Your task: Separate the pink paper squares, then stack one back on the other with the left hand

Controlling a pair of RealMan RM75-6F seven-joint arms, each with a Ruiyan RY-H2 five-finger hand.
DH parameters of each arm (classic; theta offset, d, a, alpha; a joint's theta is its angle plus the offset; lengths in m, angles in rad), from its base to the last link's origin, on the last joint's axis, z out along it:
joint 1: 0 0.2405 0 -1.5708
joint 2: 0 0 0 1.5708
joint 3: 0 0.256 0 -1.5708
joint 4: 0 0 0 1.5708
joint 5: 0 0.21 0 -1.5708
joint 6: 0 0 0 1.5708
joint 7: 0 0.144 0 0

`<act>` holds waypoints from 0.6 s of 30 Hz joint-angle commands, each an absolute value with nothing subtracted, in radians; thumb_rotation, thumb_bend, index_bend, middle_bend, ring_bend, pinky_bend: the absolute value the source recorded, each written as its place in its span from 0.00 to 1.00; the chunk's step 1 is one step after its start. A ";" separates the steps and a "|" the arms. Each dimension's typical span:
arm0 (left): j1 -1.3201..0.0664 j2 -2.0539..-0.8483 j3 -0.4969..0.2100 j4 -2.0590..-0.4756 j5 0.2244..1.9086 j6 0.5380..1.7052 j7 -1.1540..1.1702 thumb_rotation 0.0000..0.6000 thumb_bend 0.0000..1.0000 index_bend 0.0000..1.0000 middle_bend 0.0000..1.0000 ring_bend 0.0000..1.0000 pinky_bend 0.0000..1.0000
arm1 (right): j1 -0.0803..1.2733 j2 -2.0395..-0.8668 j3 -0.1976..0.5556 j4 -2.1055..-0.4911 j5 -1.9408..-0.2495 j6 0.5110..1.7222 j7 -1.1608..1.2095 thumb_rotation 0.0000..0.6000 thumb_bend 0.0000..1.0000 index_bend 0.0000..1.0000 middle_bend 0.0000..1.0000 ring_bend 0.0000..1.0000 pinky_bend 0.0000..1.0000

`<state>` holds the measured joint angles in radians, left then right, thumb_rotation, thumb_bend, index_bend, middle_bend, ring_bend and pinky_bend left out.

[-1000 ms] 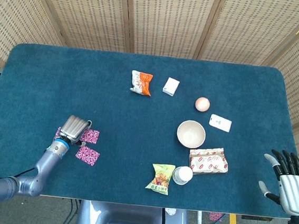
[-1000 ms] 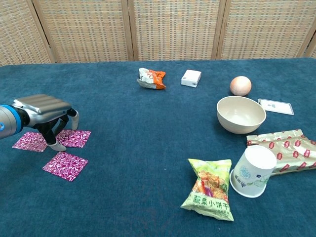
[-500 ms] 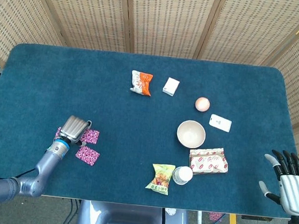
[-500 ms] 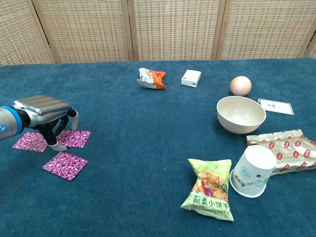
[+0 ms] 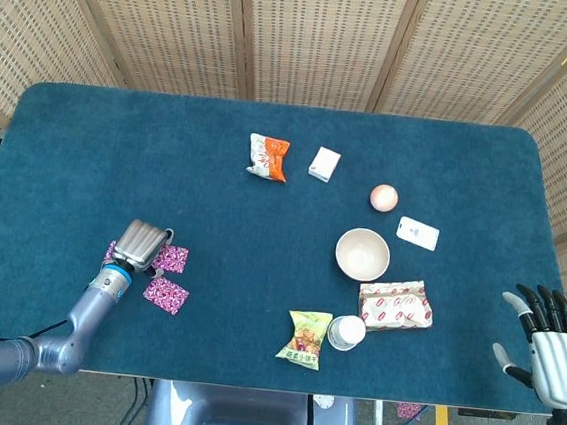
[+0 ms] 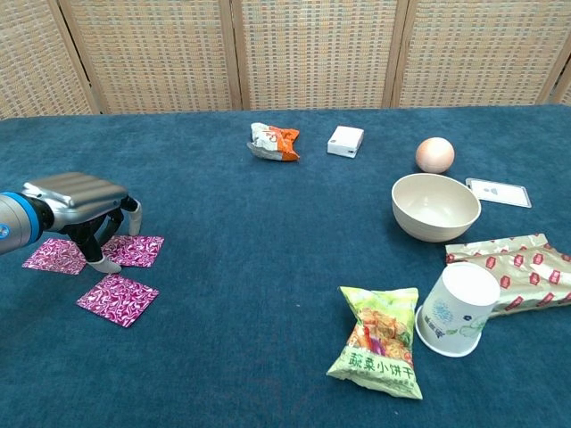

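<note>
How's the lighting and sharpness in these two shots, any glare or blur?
Head view: even, soft light, sharp throughout, no glare on the table; shadows are faint. Chest view: also sharp and evenly lit; the left hand carries bright highlights on its metal back and casts a soft shadow over the pink paper squares; the bowl shows mild shading inside.

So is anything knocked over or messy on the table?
No. The paper cup stands upside down beside the green snack bag, its open mouth facing down. Nothing looks spilled.
</note>
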<state>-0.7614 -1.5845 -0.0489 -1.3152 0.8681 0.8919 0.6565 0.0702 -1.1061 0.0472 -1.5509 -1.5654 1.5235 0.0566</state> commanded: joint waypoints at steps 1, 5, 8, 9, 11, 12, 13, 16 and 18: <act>-0.760 -1.582 -0.049 -1.317 0.869 0.893 0.653 0.83 0.25 0.44 0.64 0.58 0.54 | 0.070 -1.107 0.047 -1.551 -1.566 1.523 0.056 1.00 0.32 0.17 0.14 0.00 0.00; -0.758 -1.578 -0.050 -1.320 0.874 0.896 0.646 0.83 0.26 0.44 0.64 0.58 0.54 | 0.070 -1.108 0.047 -1.551 -1.566 1.523 0.056 1.00 0.32 0.17 0.14 0.00 0.00; -0.756 -1.575 -0.049 -1.324 0.877 0.897 0.642 0.83 0.26 0.44 0.64 0.58 0.54 | 0.071 -1.108 0.047 -1.551 -1.566 1.522 0.057 1.00 0.32 0.17 0.14 0.00 0.00; -0.756 -1.574 -0.049 -1.325 0.878 0.897 0.641 0.83 0.26 0.44 0.64 0.58 0.54 | 0.071 -1.108 0.047 -1.551 -1.566 1.522 0.056 1.00 0.32 0.17 0.14 0.00 0.00; -0.755 -1.572 -0.049 -1.326 0.880 0.900 0.639 0.83 0.26 0.44 0.65 0.58 0.54 | 0.071 -1.109 0.047 -1.551 -1.566 1.521 0.056 1.00 0.32 0.17 0.14 0.00 0.00; -0.754 -1.572 -0.049 -1.327 0.880 0.901 0.639 0.83 0.26 0.44 0.65 0.58 0.54 | 0.071 -1.109 0.047 -1.551 -1.566 1.521 0.056 1.00 0.32 0.17 0.14 0.00 0.00; -0.754 -1.571 -0.049 -1.328 0.881 0.901 0.638 0.83 0.26 0.44 0.65 0.58 0.54 | 0.071 -1.109 0.047 -1.551 -1.566 1.521 0.056 1.00 0.32 0.17 0.14 0.00 0.00; -0.752 -1.569 -0.051 -1.331 0.883 0.904 0.633 0.83 0.26 0.44 0.65 0.58 0.54 | 0.071 -1.108 0.047 -1.551 -1.566 1.522 0.056 1.00 0.32 0.17 0.14 0.00 0.00; -0.751 -1.566 -0.053 -1.333 0.887 0.909 0.630 0.83 0.26 0.44 0.65 0.58 0.54 | 0.071 -1.108 0.048 -1.551 -1.565 1.522 0.057 1.00 0.32 0.17 0.14 0.00 0.00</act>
<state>-0.7517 -1.5671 -0.0523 -1.3327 0.8859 0.9070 0.6307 0.0707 -1.1082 0.0476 -1.5513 -1.5657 1.5222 0.0563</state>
